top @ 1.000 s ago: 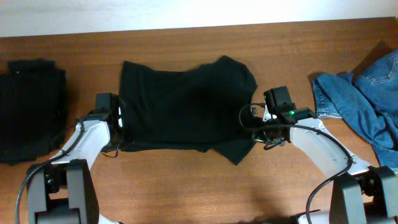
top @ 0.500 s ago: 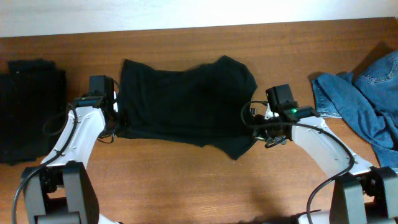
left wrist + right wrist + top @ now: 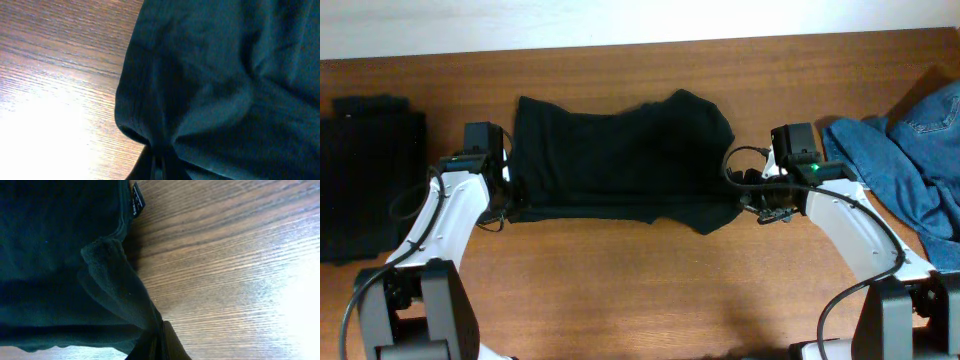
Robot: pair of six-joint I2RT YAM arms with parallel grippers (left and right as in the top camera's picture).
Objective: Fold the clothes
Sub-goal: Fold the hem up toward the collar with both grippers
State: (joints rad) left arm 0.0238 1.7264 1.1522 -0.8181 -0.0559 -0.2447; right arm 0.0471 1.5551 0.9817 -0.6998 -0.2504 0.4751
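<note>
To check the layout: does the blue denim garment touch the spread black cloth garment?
No, the blue denim garment lies at the right edge, bare wooden table separating it from the black cloth garment.

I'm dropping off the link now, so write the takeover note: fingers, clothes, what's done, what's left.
Left gripper: fingers shut on the near left corner of the black garment.
Right gripper: fingers shut on its near right corner.
Clothes: the black garment lies spread in the middle, the folded black pile at far left, the denim heap at far right.
Done: the left pile looks folded.
Left: fold the held garment. The denim lies crumpled.
</note>
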